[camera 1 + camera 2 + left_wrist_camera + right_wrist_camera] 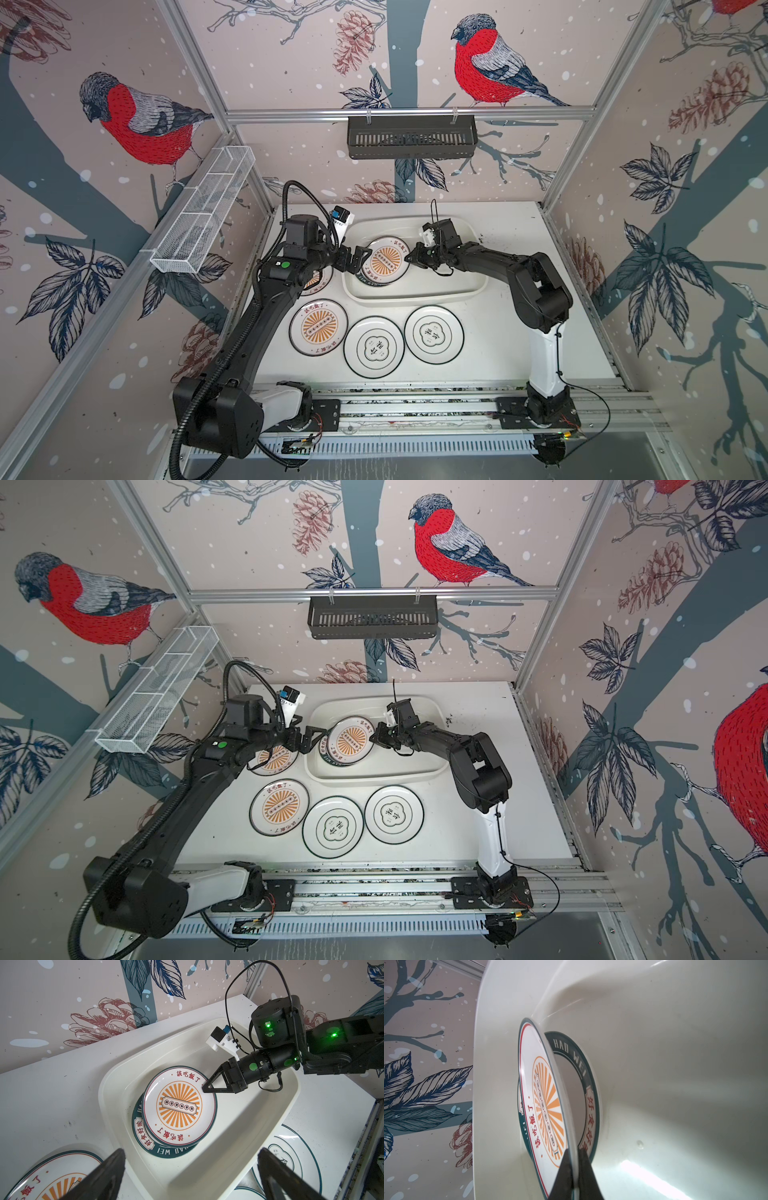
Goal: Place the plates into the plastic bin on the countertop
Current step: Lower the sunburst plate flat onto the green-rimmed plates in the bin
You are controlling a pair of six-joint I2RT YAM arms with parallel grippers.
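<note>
The cream plastic bin [415, 297] [112, 1105] stands at the back of the countertop [511, 232]. In it lies a plate with a dark lettered ring [166, 1150] [589, 1088]. A sunburst plate [384, 259] [179, 1105] [544, 1095] leans tilted on top of it. My right gripper [409, 257] [204, 1089] [574, 1167] is shut on this plate's rim. My left gripper [357, 259] [192, 1167] hangs open and empty over the bin's left rim. On the countertop lie another sunburst plate [318, 327] and two quatrefoil plates [374, 347] [433, 334]. A further plate [318, 282] is half hidden under my left arm.
A black slotted basket [411, 137] hangs on the back wall. A white wire mesh basket [203, 212] hangs on the left wall. An aluminium rail [415, 405] with both arm bases runs along the front edge. Patterned walls close in three sides.
</note>
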